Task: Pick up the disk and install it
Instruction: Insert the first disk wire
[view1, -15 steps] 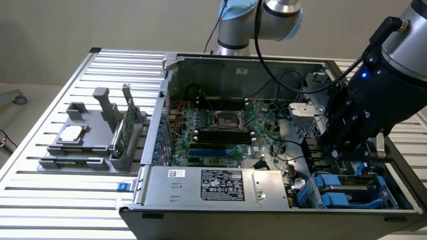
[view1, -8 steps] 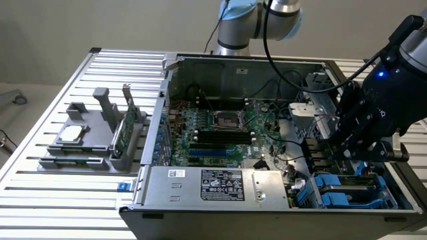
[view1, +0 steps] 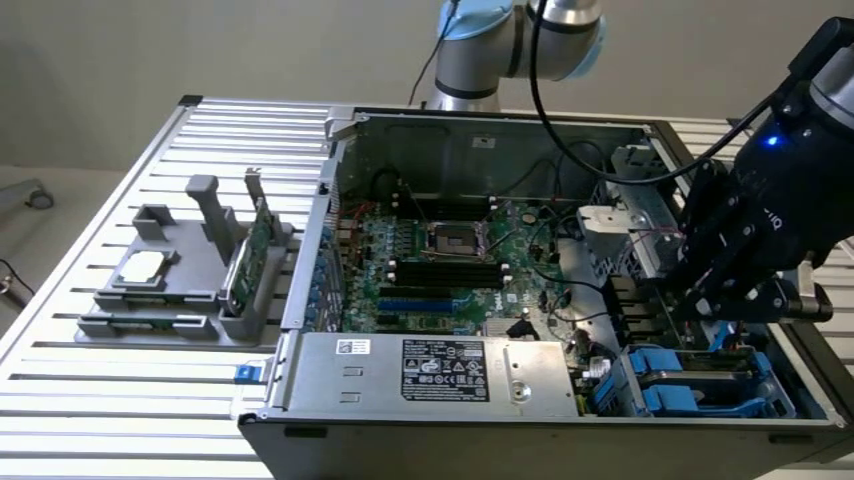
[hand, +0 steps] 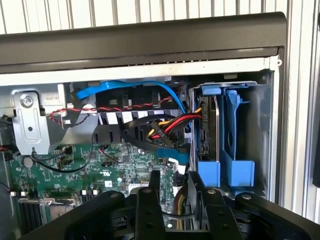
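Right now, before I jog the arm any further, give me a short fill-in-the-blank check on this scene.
1. The gripper hangs over the open computer ____.
2. The drive bay under the gripper has rails coloured ____.
3. The green circuit card stands in a grey ____ outside the case.

Missing words: case; blue; holder

The arm (view1: 514, 35) had silver tube sections, a pale blue joint cap and a black cable. Its black gripper (view1: 747, 300) showed a small blue light, jointed fingers (hand: 150, 210) and round screws.

Disk (hand: 208, 131) — upright in blue bay
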